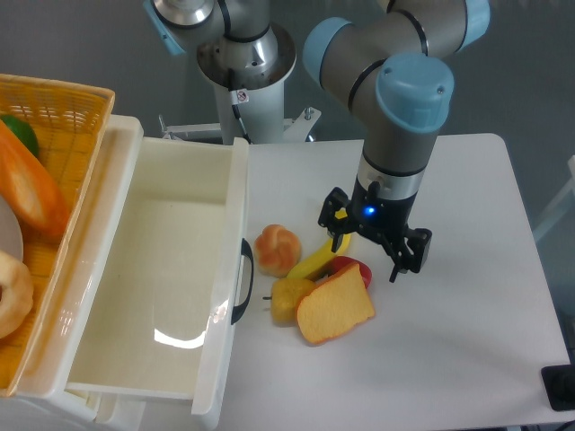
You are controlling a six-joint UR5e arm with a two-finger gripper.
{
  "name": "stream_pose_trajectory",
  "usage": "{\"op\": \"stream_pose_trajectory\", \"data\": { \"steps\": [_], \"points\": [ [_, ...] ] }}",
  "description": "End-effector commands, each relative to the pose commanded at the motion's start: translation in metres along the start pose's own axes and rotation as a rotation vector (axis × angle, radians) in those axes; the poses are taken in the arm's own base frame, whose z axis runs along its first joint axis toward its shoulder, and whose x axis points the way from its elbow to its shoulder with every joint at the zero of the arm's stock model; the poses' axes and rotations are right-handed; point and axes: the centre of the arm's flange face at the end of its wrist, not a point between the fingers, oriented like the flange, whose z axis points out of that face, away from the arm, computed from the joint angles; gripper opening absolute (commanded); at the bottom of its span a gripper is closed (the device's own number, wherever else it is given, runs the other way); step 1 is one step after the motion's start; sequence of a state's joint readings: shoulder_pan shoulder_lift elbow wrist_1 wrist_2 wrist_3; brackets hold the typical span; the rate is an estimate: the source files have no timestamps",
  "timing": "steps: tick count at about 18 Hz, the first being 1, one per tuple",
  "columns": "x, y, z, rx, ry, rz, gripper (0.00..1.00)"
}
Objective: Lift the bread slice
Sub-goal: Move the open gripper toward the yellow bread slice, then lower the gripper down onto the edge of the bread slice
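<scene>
Bread slice (334,308) lies below open claw (367,258).

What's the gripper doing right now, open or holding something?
Gripper: open, holding nothing, above the toy food, just up and right of the bread slice.

tool (367,254) open, above table | bread slice (335,306) leaning on toy food, beside yellow chunk (289,300)
</scene>
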State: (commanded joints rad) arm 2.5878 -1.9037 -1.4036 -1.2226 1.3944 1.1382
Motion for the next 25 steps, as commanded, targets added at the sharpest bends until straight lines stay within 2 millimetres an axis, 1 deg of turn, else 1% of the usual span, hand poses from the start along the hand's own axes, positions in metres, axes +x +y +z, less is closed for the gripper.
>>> {"op": "stream_pose_trajectory", "data": {
  "steps": [7,11,13,15,20,24,25],
  "points": [
    [0.005,0.001,0.007,-0.004,0.015,0.030,1.00],
    [0.003,0.001,0.016,-0.006,0.028,0.027,1.00],
    [0.007,0.002,0.022,0.005,0.043,0.018,1.00],
    [0.010,0.004,0.029,0.006,0.041,0.017,1.00],
    [0.006,0.003,0.052,-0.003,0.057,0.042,1.00],
    [0.007,0.003,0.078,-0.017,0.085,0.116,1.00],
    [0.007,0.004,0.082,-0.019,0.090,0.132,1.00]
  ]
}}
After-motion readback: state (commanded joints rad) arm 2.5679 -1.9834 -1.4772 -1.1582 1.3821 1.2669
